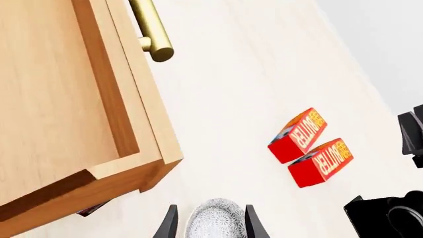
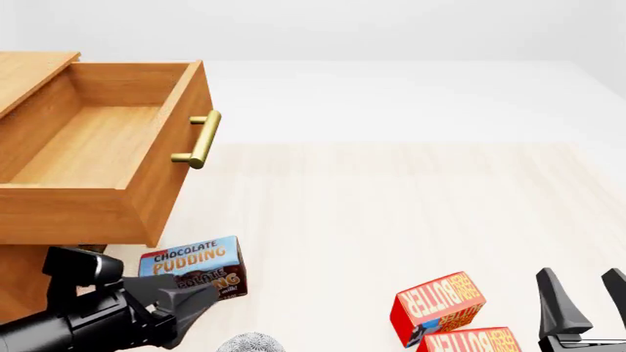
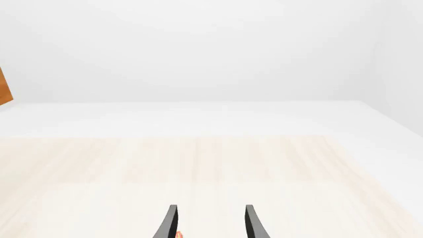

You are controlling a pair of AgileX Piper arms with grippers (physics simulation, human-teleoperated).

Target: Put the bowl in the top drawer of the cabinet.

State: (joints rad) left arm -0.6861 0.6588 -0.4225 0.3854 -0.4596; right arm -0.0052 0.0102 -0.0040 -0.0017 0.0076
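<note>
Holding: my left claw (image 1: 211, 223) is open and empty above the bowl (image 1: 215, 219), not clamped on it yet, low at the near edge of the table (image 2: 391, 198)
Right claw (image 3: 210, 223): fingers apart, nothing in them, parked near the two red boxes (image 2: 440, 304)
Top drawer (image 2: 98, 154): pulled wide open, bare wood inside, brass handle (image 2: 199, 139) sticking out
Cabinet (image 2: 29, 70): far left
Pudding box (image 2: 196, 265): just below the drawer's front corner, beside my left arm

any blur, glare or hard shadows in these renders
Front view: sharp and evenly lit, soft shading inside the open light-brown wooden top drawer. Left wrist view: crisp, a bright highlight along the brass bar handle. Right wrist view: washed-out pale table, no hard shadows.
</note>
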